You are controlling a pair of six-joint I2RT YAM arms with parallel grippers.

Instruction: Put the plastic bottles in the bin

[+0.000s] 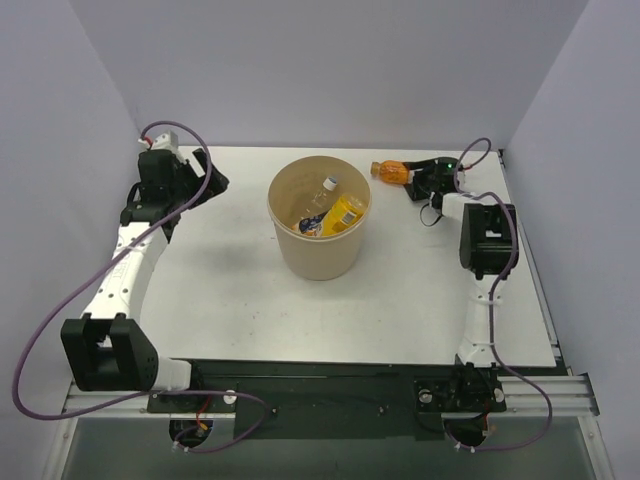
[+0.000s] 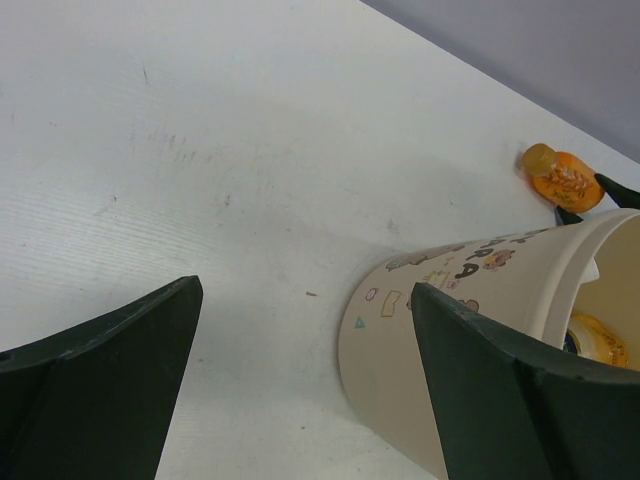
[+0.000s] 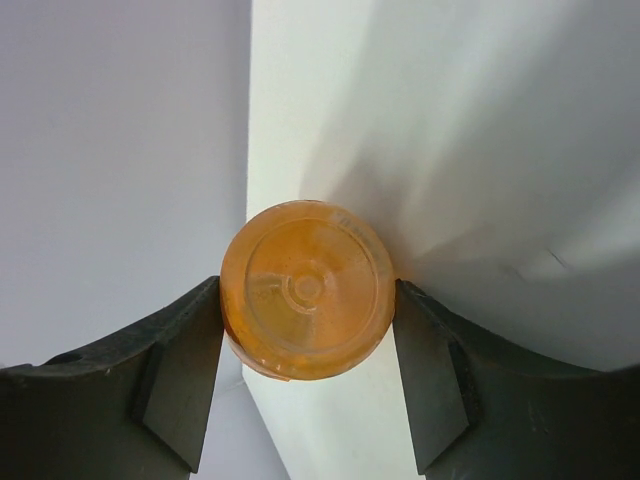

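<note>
The short squat orange bottle (image 1: pixel 390 171) lies on its side near the table's back edge, its cap pointing left. My right gripper (image 1: pixel 413 180) is shut on it. In the right wrist view its round base (image 3: pixel 307 290) faces the camera, with both fingers pressed against its sides. The tan bin (image 1: pixel 320 258) stands upright mid-table. Inside it lie an orange-yellow bottle (image 1: pixel 345 213) and a clear bottle with a white cap (image 1: pixel 322 195). My left gripper (image 1: pixel 212 185) hovers open and holds nothing, left of the bin. The left wrist view shows the bin wall (image 2: pixel 400 340) and the orange bottle (image 2: pixel 562 178) beyond.
Grey walls close the table at the back and on both sides. The orange bottle lies close to the back wall, just right of the bin. White tabletop (image 1: pixel 230 290) stretches between the bin and the arm bases.
</note>
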